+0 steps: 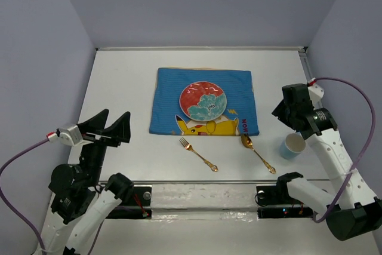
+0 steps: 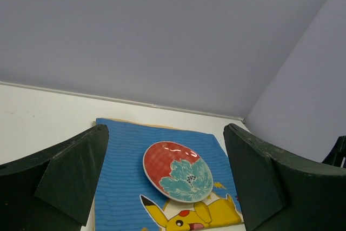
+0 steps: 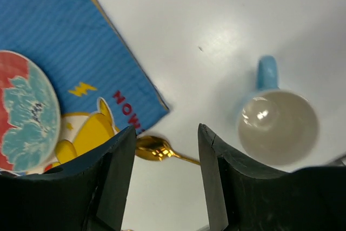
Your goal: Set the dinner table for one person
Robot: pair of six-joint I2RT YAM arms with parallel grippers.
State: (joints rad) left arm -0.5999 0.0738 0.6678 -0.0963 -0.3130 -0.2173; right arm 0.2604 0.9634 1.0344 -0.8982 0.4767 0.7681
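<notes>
Dinner table [image 1: 119,88] carries blue cloth [image 1: 167,100], fork [image 1: 199,154], mug [image 1: 292,146], and spoon [image 1: 258,153] possibly touching the cloth

A blue cloth [image 1: 170,91] lies flat, with a yellow cartoon animal [image 1: 215,128] on its near edge. A round plate [image 1: 203,101], red with a teal flower, sits in the middle of the cloth. At 6 o'clock from the plate, off the cloth, lies a gold fork [image 1: 198,154]. At 5 o'clock lies a gold spoon [image 1: 258,153], its bowl just beside the cloth. At 4 o'clock stands a light blue mug [image 1: 292,146], white inside. Pale purple walls [image 1: 197,4] stand all around.
</notes>
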